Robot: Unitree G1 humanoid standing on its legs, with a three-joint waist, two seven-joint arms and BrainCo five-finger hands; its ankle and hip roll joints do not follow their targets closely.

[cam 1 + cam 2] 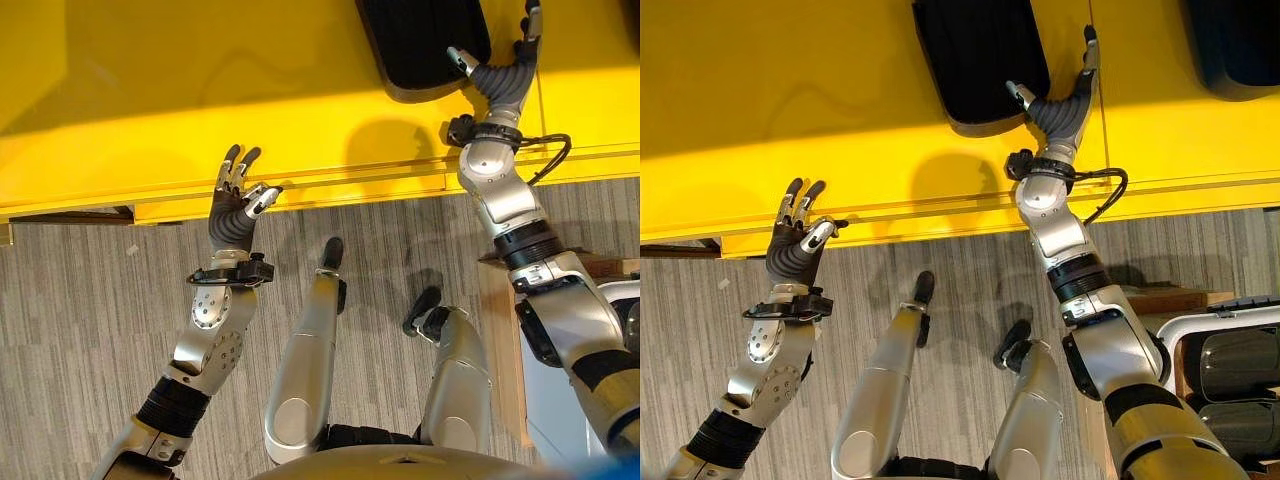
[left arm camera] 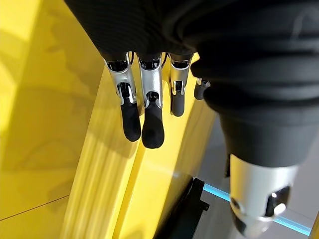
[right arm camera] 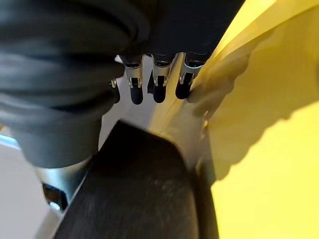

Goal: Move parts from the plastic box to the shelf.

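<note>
My right hand (image 1: 1060, 95) is moving, fingers spread, beside the black part (image 1: 980, 60) lying on the yellow shelf (image 1: 150, 90); it seems released, though contact is hard to judge. My left hand (image 1: 235, 205) hovers open at the shelf's front edge, empty. More parts sit in the plastic box (image 1: 1230, 375). Withdrawing carelessly, my thumb could drag the part off.
</note>
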